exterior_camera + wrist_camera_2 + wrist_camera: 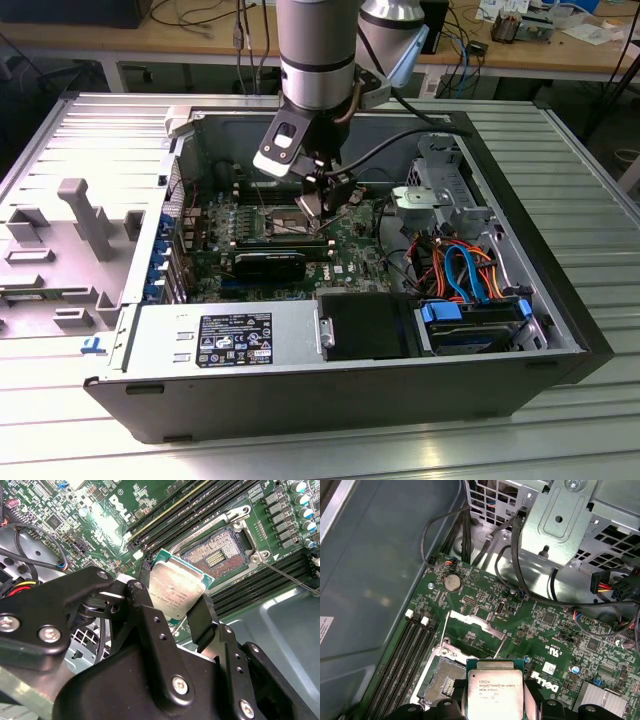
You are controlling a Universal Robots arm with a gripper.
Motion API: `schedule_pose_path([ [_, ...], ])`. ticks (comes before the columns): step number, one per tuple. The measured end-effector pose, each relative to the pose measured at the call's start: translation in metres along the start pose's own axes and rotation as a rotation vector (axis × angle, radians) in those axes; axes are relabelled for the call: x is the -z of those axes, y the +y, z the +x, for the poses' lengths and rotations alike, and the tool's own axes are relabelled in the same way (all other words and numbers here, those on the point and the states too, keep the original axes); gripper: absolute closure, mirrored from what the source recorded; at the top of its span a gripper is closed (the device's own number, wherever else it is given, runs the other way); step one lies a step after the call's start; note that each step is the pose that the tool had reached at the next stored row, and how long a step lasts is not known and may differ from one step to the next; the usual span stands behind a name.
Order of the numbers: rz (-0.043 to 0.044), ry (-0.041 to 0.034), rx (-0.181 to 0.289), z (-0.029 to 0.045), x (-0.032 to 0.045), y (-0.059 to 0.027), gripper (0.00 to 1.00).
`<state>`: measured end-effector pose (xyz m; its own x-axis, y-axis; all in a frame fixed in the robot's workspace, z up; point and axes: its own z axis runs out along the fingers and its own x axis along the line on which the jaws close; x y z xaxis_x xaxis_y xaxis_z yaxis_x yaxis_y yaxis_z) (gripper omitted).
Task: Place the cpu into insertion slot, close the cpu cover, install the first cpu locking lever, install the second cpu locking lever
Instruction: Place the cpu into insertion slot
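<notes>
The small flat square silvery-grey cpu point(176, 592) hangs close over one side of the square dark silver-rimmed insertion slot point(216, 555), not yet seated. The black fingers point(201, 620) pinch it by two opposite edges, which seems the right hold, since its underside contacts and the socket pins are probably fragile; it looks light, stiff and likely slippery on its metal top. The thin silver windowed cpu cover point(472, 622) stands raised; around lies the green motherboard point(545, 625), inside the open grey computer case point(330, 400) on the ribbed metal worktop point(590, 170).
</notes>
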<state>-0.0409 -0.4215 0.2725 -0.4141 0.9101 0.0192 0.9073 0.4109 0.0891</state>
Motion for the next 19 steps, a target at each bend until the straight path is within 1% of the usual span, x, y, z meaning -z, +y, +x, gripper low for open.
schedule_pose_path([
  [19, -0.0003, -0.0015, -0.017, -0.0001, -0.0038, -0.0003, 0.46],
])
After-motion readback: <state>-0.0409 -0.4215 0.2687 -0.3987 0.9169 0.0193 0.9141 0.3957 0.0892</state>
